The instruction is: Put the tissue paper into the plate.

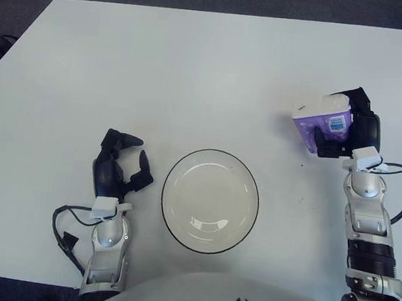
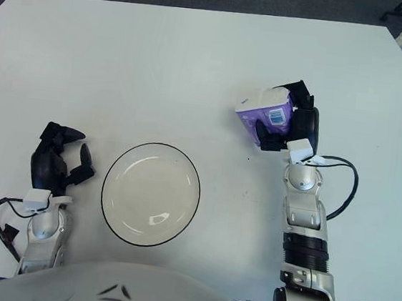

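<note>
A purple and white pack of tissue paper (image 1: 320, 121) is held above the table in my right hand (image 1: 347, 126), to the right of and beyond the plate. The hand's dark fingers are curled around the pack's near and right sides. The white plate (image 1: 210, 200) with a dark rim sits empty at the table's near middle. My left hand (image 1: 122, 165) shows to the left of the plate, fingers loosely spread and holding nothing.
The white table (image 1: 195, 71) stretches far beyond the plate. A black cable (image 1: 67, 226) loops beside my left forearm, and another cable (image 2: 344, 187) curves off my right wrist. Dark floor lies past the table's far edge.
</note>
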You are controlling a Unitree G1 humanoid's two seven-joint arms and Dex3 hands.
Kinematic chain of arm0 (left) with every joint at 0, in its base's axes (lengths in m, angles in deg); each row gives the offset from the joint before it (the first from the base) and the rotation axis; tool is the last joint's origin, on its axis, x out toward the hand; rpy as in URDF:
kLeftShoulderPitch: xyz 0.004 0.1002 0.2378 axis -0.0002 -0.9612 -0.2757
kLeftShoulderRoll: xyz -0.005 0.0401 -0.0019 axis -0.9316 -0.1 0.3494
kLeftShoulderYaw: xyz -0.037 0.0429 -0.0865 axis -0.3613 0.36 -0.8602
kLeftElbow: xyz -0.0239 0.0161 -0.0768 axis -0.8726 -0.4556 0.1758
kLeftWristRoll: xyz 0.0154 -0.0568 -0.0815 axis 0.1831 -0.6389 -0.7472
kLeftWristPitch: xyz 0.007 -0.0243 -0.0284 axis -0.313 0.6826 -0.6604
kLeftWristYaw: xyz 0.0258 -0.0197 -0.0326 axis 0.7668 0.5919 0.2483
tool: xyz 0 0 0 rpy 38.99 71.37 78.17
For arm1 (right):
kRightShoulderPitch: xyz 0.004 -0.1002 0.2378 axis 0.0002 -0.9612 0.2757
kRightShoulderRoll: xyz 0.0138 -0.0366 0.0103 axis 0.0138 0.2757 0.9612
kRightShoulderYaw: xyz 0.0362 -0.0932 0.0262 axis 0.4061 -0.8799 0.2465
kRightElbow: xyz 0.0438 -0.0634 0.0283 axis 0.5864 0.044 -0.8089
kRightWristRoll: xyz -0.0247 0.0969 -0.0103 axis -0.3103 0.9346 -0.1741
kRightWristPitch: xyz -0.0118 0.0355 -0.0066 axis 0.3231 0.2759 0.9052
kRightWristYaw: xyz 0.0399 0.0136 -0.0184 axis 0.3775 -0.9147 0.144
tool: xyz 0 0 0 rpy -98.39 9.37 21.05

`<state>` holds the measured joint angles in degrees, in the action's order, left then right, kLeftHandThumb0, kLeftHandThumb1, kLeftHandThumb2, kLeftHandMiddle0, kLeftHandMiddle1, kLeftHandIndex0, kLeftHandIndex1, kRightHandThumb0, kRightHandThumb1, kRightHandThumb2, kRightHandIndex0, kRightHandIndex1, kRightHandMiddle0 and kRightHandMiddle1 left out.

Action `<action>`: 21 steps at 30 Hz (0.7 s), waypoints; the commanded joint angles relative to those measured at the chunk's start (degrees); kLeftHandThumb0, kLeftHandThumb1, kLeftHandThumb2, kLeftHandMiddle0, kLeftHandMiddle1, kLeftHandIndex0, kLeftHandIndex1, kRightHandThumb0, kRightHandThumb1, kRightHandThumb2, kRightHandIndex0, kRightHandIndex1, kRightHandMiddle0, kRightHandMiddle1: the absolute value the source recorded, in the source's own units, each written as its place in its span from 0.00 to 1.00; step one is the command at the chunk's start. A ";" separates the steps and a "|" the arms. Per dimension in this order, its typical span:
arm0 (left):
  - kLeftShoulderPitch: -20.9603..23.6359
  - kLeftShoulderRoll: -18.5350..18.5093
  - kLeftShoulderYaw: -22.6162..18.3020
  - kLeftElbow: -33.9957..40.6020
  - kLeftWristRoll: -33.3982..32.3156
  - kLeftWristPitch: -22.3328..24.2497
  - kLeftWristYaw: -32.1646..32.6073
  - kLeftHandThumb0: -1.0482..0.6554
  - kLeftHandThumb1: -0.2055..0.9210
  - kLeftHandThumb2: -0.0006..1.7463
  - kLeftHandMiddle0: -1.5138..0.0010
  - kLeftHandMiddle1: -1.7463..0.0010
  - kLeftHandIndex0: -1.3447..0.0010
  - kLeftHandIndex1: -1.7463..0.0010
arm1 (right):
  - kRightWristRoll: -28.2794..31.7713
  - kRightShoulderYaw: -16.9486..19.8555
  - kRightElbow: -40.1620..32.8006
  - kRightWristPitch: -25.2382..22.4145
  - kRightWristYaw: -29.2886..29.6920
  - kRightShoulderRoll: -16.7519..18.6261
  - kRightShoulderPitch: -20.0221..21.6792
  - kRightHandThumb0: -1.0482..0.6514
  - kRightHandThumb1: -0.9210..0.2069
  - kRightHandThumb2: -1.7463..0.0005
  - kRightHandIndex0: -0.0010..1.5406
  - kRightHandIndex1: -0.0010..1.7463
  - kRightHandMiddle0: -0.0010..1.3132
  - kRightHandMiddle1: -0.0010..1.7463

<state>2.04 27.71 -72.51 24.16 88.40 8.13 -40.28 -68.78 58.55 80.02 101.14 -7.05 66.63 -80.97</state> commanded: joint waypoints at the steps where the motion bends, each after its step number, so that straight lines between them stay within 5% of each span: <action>1: -1.18 -0.19 -0.16 -3.45 -0.11 1.21 -0.21 0.33 0.46 0.76 0.24 0.00 0.54 0.00 | 0.00 -0.30 -1.20 3.53 0.70 0.68 0.54 0.62 0.81 0.04 0.55 0.99 0.47 1.00; 16: -0.15 -0.39 -0.04 -4.13 -0.24 2.57 -0.21 0.33 0.47 0.76 0.23 0.00 0.55 0.00 | 1.46 -8.53 -4.41 16.61 -3.93 4.24 -0.38 0.61 0.86 0.00 0.56 1.00 0.52 1.00; 18: -0.02 -0.38 -0.04 -4.18 -0.16 2.70 -0.12 0.33 0.47 0.76 0.22 0.00 0.55 0.00 | 31.73 -9.30 -7.20 1.29 -28.78 -2.03 2.02 0.61 0.87 0.00 0.58 0.99 0.52 1.00; 20: 0.15 -0.36 -0.06 -4.39 -0.19 2.49 -0.13 0.33 0.47 0.76 0.22 0.00 0.55 0.00 | 24.60 -13.72 -7.04 9.04 -25.56 -0.38 -0.09 0.61 0.89 0.00 0.61 0.96 0.52 1.00; 21: 0.20 -0.36 -0.05 -4.49 -0.21 2.35 -0.16 0.33 0.47 0.76 0.22 0.00 0.55 0.00 | 5.76 -14.49 -6.17 16.54 -12.64 4.08 -2.33 0.61 0.89 0.00 0.61 0.95 0.52 1.00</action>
<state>3.88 27.16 -72.49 23.57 88.23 7.50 -40.38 -58.92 48.53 76.65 113.04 -19.46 69.71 -80.46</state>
